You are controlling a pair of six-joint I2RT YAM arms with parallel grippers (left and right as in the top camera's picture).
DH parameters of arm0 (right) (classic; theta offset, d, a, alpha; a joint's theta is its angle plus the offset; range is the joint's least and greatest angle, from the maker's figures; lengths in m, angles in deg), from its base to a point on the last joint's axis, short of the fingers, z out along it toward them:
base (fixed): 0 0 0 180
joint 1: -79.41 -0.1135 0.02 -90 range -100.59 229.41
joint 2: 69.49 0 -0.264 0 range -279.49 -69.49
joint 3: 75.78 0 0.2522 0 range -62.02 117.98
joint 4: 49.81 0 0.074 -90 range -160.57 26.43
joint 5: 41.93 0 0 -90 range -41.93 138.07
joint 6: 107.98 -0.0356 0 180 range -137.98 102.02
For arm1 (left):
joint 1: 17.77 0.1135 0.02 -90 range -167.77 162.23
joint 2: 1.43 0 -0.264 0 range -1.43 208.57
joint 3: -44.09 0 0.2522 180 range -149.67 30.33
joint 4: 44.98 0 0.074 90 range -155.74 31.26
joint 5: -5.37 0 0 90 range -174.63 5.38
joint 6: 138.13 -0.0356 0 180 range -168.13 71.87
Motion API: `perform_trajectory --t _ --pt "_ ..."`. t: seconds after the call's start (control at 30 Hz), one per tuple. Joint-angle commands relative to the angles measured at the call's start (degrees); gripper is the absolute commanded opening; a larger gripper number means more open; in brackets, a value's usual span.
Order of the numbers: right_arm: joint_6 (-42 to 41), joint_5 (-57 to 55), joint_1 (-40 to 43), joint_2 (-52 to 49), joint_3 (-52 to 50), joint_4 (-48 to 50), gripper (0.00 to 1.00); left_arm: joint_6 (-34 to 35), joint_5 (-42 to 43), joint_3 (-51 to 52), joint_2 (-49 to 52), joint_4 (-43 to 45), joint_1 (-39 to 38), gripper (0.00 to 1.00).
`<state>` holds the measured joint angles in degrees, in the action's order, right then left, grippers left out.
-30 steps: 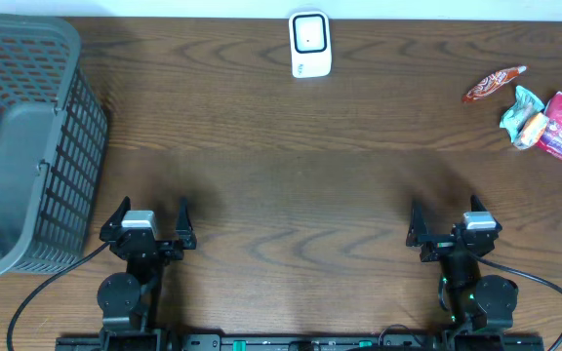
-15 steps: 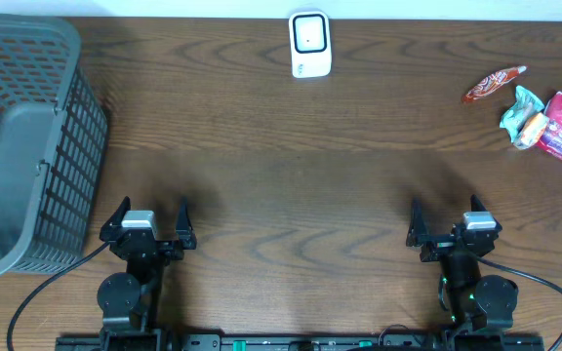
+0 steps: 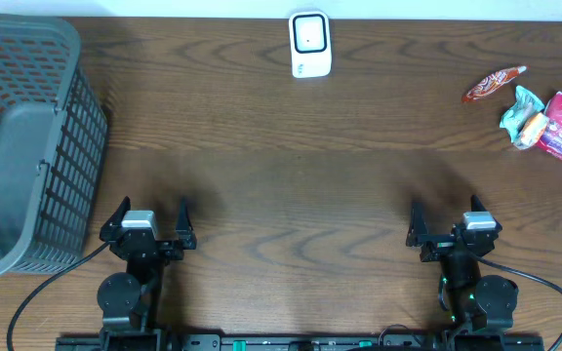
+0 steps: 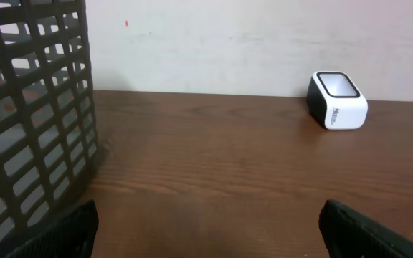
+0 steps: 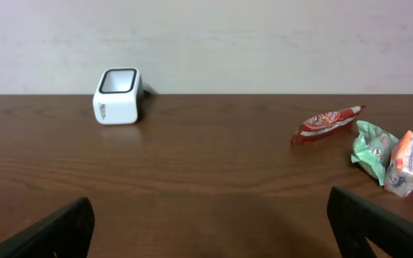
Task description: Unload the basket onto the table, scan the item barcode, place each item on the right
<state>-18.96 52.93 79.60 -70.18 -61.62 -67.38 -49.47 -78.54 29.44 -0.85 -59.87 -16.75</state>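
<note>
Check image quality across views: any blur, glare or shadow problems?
Overhead: evenly lit, sharp; faint soft shadows on the table ahead of the left gripper and right gripper. Left wrist: scanner crisp, near fingers dark and blurred. Right wrist: snack packets readable, no glare.

No visible change over the past second: nothing on the surface [image 3: 281, 175] around the scanner [image 3: 310, 44] has moved.

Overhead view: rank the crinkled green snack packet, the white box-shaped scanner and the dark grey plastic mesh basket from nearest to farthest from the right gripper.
From the right gripper:
1. Green snack packet, far right.
2. White scanner, far edge, centre.
3. Grey mesh basket, far left.
</note>
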Motion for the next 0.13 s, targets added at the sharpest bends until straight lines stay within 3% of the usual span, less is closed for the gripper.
perform_trajectory --t 0.0,0.1 --pt "0.2 -0.5 -0.3 0.3 -0.1 -0.2 0.99 -0.3 2.0 0.7 -0.3 -2.3 0.2 0.98" --pt "0.2 -0.5 -0.3 0.3 -0.1 -0.3 0.99 -0.3 2.0 0.7 -0.3 -2.3 0.2 0.98"
